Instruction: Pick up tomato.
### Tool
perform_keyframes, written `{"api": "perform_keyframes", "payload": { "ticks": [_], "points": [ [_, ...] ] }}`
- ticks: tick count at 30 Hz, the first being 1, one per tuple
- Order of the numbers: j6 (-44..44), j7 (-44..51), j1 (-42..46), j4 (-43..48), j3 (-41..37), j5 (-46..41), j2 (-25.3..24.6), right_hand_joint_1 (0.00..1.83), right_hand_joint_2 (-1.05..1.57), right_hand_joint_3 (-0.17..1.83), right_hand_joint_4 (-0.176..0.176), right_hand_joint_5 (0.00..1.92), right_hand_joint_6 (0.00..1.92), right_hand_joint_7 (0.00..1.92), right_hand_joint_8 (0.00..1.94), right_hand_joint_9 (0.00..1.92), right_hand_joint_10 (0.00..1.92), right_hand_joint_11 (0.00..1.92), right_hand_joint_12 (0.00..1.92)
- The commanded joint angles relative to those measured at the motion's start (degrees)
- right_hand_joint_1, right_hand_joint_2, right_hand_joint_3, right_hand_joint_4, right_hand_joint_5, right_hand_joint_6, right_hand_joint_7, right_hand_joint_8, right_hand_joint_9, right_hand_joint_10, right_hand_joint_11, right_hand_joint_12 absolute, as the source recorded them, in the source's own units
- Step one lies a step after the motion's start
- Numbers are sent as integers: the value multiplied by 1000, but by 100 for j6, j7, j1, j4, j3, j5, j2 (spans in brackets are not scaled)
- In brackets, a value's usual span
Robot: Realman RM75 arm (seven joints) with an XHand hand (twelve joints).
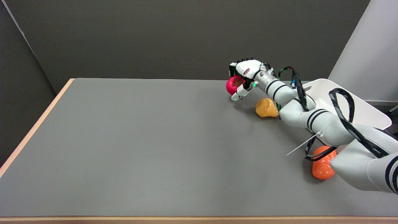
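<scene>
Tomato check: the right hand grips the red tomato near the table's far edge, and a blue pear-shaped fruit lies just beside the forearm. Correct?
Not quite. In the head view the right hand does grip the tomato, but the pear-shaped fruit is yellow-orange, not blue.

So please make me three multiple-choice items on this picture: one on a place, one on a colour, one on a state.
1. Where is the yellow fruit?
A. on the white tray
B. on the table, beside the right arm
C. at the table's left edge

2. What colour is the tomato?
A. red
B. green
C. blue

3. What is the right hand doing?
A. lying flat on the table
B. hanging open, holding nothing
C. gripping the tomato

Answers:
1 B: it lies on the grey table, not on the tray.
2 A: its bare side is red.
3 C: the fingers curl around it.
</scene>
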State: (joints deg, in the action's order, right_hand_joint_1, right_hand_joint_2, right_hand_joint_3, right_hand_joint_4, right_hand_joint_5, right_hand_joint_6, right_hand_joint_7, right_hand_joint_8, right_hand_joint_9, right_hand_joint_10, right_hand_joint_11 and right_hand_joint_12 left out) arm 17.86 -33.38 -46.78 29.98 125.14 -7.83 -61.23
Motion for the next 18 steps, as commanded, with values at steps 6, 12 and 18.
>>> {"api": "perform_keyframes", "payload": {
  "ticks": [6,12,18],
  "points": [
    [332,195,640,2178,-1489,49,757,1166,1123,294,-89,582,1555,860,1344,841,1284,778,1650],
    [14,965,1547,3609,-2927,7,1258,1165,1113,314,-78,586,1566,857,1342,843,1296,774,1663],
    [-319,968,3252,5014,-4866,-1,1495,1165,1108,321,-77,590,1560,858,1343,847,1306,773,1678]
  ]
}}
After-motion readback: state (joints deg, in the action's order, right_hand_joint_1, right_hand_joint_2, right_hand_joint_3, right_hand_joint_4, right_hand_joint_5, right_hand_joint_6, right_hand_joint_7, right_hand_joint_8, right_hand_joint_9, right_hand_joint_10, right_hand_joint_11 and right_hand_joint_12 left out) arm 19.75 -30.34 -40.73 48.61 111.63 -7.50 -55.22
